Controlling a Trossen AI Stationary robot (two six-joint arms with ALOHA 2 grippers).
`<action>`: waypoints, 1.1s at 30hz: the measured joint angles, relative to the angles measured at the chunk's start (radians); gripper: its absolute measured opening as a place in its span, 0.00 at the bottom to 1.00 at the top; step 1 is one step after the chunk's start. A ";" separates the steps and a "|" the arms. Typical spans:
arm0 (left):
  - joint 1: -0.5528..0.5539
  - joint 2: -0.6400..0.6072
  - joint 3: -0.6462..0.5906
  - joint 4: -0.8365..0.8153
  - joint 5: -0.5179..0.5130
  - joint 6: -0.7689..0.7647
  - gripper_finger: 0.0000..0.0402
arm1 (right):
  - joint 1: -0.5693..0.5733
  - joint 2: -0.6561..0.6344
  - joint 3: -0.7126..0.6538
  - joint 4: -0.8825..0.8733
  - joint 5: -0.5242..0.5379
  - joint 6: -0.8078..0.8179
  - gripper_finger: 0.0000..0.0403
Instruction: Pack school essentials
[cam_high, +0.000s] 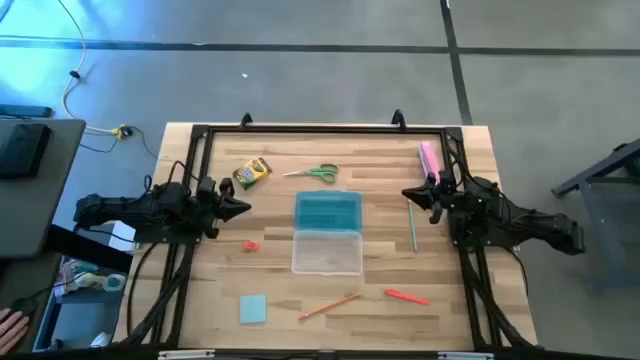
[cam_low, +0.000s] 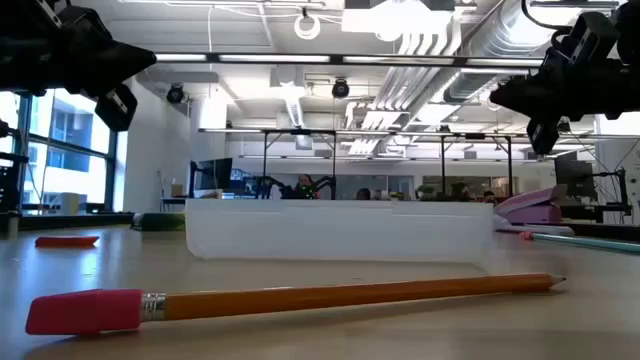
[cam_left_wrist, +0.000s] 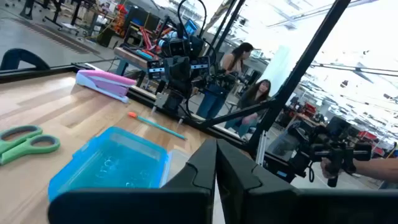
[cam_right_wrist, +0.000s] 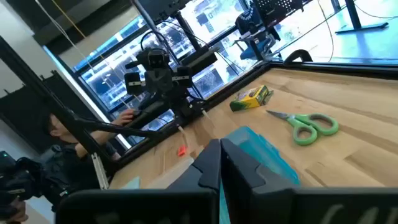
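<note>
The school essentials lie loose on the wooden table: green-handled scissors (cam_high: 315, 173), yellow-green crayon box (cam_high: 252, 172), tiny red piece (cam_high: 250, 244), light-blue note pad (cam_high: 253, 308), orange pencil (cam_high: 330, 306), orange pen (cam_high: 406, 296) and thin green pencil (cam_high: 413, 228). My left gripper (cam_high: 240, 208) is shut and empty, held above the table left of the case; its fingers show in its wrist view (cam_left_wrist: 216, 163). My right gripper (cam_high: 410, 194) is shut and empty, held above the table right of the case, over the green pencil's far end; its fingers show in its wrist view (cam_right_wrist: 221, 163).
A clear plastic case lies open at the table's middle, its teal lid (cam_high: 328, 211) toward the far side and its clear base (cam_high: 327, 252) toward the near side. A pink bar (cam_high: 430, 158) lies at the far right. People sit beyond the table in both wrist views.
</note>
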 joint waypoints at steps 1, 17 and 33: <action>0.000 0.000 0.000 0.000 0.000 0.000 0.00 | 0.000 0.000 0.000 0.000 0.000 -0.010 0.00; 0.000 0.000 0.000 0.000 0.000 0.000 0.00 | 0.000 0.000 0.000 -0.013 0.059 -0.005 0.00; 0.000 0.000 0.000 0.000 -0.067 -0.001 0.01 | 0.000 0.000 0.000 -0.020 0.099 0.041 0.00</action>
